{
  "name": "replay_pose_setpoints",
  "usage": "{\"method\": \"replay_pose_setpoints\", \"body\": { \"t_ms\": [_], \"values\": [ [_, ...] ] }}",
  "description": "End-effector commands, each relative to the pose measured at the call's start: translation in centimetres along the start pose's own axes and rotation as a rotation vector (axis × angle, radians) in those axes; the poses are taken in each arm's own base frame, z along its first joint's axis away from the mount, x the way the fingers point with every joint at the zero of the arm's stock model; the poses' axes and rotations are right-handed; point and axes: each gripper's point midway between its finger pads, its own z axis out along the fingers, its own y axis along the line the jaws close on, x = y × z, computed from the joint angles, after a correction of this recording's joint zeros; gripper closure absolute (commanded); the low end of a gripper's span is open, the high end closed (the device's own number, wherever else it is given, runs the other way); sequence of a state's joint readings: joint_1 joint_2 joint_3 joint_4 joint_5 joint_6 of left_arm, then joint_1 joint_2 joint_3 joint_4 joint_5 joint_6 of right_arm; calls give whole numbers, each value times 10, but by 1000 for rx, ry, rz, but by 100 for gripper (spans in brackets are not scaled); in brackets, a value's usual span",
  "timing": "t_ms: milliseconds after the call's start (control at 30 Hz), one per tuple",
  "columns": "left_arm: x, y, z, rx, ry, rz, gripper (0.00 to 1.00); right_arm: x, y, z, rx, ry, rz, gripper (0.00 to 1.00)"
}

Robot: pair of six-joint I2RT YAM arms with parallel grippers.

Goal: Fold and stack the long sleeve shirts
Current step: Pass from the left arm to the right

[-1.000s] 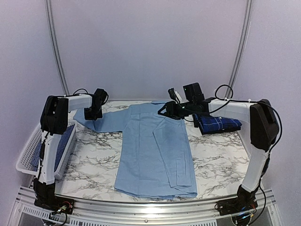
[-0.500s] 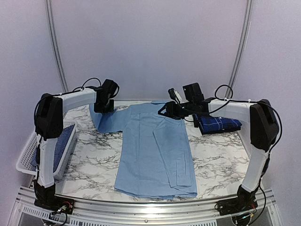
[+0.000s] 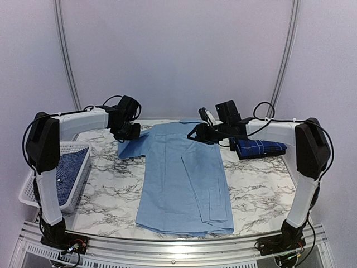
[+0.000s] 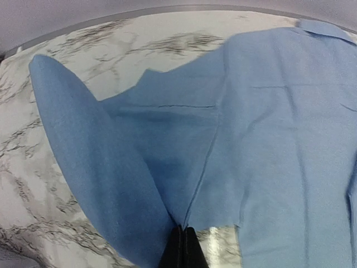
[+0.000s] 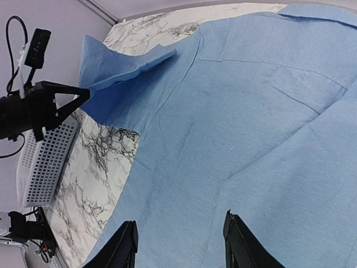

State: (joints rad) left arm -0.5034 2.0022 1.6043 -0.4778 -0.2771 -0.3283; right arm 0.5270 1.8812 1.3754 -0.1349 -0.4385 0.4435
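The plain light blue shirt (image 3: 184, 178) lies flat mid-table, collar at the far edge, its right sleeve folded down over the body. My left gripper (image 3: 133, 134) is shut on the left sleeve's cloth (image 4: 111, 167) and holds it lifted above the table, over toward the shirt body. My right gripper (image 3: 196, 134) is open and empty, hovering over the shirt's upper right shoulder (image 5: 234, 128). The dark navy plaid shirt (image 3: 257, 146) lies folded at the far right. The blue-and-white check shirt (image 3: 68, 170) sits in the basket on the left.
A white perforated basket (image 3: 33, 184) stands at the left table edge; it also shows in the right wrist view (image 5: 44, 162). Marble table top (image 3: 106, 190) shows on both sides of the shirt. The enclosure's wall stands close behind the collar.
My left gripper has carried the left sleeve up and to the right, from near the basket toward the shirt body. The right arm has barely moved.
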Motion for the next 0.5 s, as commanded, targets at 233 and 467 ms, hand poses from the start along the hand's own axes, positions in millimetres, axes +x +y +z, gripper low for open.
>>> {"method": "replay_pose_setpoints", "body": {
  "t_ms": [233, 467],
  "values": [
    [74, -73, -56, 418, 96, 81, 100, 21, 21, 36, 12, 58, -77, 50],
    [142, -48, -26, 302, 288, -2, 100, 43, 36, 80, 50, 125, -139, 50]
  ]
}}
